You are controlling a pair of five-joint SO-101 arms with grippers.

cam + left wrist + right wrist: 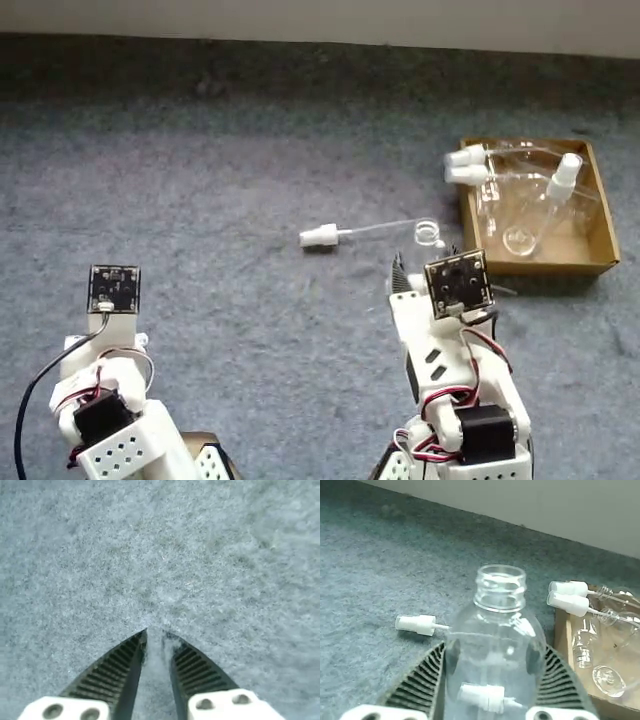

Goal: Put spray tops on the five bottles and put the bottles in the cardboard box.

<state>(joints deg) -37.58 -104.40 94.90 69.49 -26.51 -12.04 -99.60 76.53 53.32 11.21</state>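
My right gripper [495, 652] is shut on a clear bottle [495, 645] with no top; its open neck [428, 233] points away from the arm. A loose white spray top [320, 237] with a thin tube lies on the carpet just left of that neck, also seen as the spray top [416, 624] beside the bottle. The cardboard box [560, 267] at the right holds several clear bottles [530, 200] with white tops. My left gripper [156, 636] hovers low over bare carpet at the near left, shut on nothing.
Grey carpet [200, 180] covers the whole work surface, and a pale wall [545, 505] runs along its far edge. The box [565, 630] sits just right of the held bottle. The left arm's camera block [113, 288] stands well away from the box.
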